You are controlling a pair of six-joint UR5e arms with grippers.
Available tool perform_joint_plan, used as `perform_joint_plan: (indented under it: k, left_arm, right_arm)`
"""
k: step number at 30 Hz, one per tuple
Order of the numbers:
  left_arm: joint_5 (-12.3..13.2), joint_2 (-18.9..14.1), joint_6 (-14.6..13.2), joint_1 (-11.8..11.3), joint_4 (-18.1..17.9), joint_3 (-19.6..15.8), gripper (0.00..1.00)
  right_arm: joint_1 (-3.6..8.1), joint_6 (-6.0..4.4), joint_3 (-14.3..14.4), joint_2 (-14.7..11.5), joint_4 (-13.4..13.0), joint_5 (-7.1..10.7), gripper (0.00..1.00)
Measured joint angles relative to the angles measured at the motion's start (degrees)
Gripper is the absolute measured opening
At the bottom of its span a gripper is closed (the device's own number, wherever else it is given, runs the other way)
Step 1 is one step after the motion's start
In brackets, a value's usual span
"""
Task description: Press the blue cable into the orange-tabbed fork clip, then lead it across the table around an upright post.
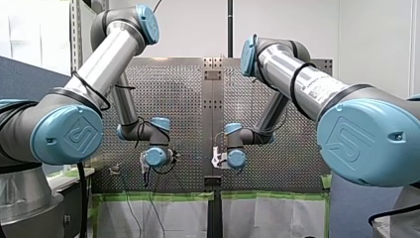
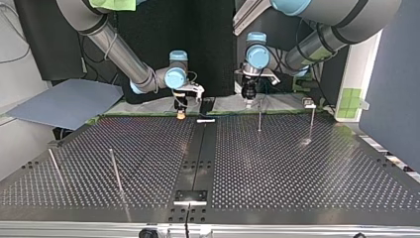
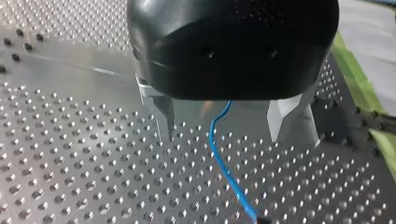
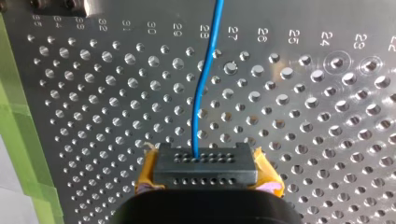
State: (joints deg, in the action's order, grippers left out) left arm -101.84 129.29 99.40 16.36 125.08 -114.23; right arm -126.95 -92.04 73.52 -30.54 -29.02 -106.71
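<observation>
The blue cable (image 4: 201,93) comes out from between the yellow-padded fingers of my right gripper (image 4: 205,168), which is shut on it just above the perforated table. In the left wrist view the same blue cable (image 3: 219,158) runs loosely between the metal fingers (image 3: 163,116) of my left gripper (image 3: 224,135); the fingers stand wide apart and open. In the top view my right gripper (image 2: 181,108) and my left gripper (image 2: 250,95) hang side by side at the table's far edge. I cannot make out an orange-tabbed clip.
Thin upright posts stand on the table (image 2: 297,168): two near my left gripper (image 2: 259,119) (image 2: 312,121) and two at the top view's near left (image 2: 115,168) (image 2: 54,166). A small clip-like fitting (image 2: 309,103) sits at the far edge. Green tape lines that edge.
</observation>
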Motion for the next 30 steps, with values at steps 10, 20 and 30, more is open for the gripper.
perform_joint_plan:
  k: [10, 20, 30]
  left_arm:
    - [-3.87, 0.03, 0.95, -0.48, 1.62, 1.79, 1.00]
    - [-0.62, 0.82, 3.38, -0.47, 2.24, 2.53, 1.00]
    - [-1.84, 5.62, 4.07, -0.69, 3.96, 7.28, 1.00]
  right_arm:
    - [-0.01, 0.01, 0.01, -0.01, 0.01, 0.00, 0.02]
    - [-0.09, -0.03, 0.01, 0.00, -0.02, -0.01, 0.02]
    - [-0.17, 0.01, 0.01, -0.01, 0.03, 0.08, 0.02]
